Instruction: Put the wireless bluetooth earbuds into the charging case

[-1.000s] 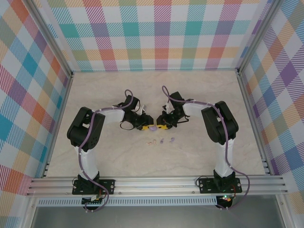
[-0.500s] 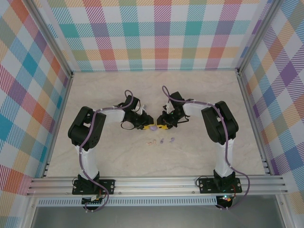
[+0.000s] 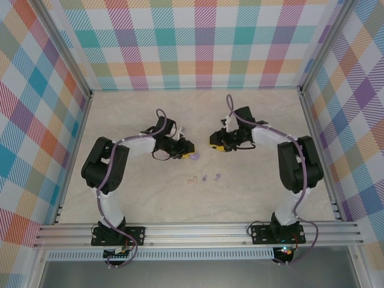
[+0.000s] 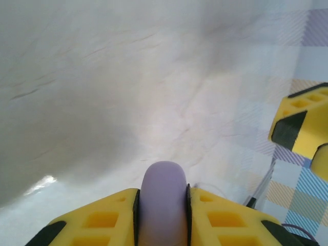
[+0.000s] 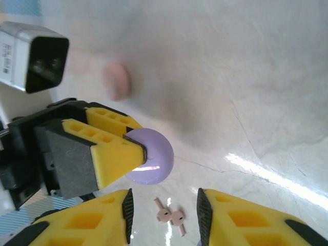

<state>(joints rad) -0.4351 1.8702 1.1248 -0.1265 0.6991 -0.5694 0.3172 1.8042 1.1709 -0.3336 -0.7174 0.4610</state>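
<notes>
I have the left gripper clamped hard on the lilac charging case. It pinches the two flat faces, so the case stands on edge between the yellow fingers, near the middle of the top view. I judge that grip fine for carrying but poor for loading: the case looks closed (I can't make out a seam or hinge), and edge-on it offers no pocket to drop a bud into.

The right gripper hovers up and to the right of the case in the top view, jaws partly apart with nothing between them. Through that gap its wrist camera sees the two pale pink earbuds lying against each other on the table. The lilac earbuds lie just right of the pink pair, below centre in the top view. All four are loose, none in a case.

A blurred pale pink oval, upper left of the right wrist view, is likely a second case. I'd expect the free right gripper to pick the buds while the left steadies the case.
</notes>
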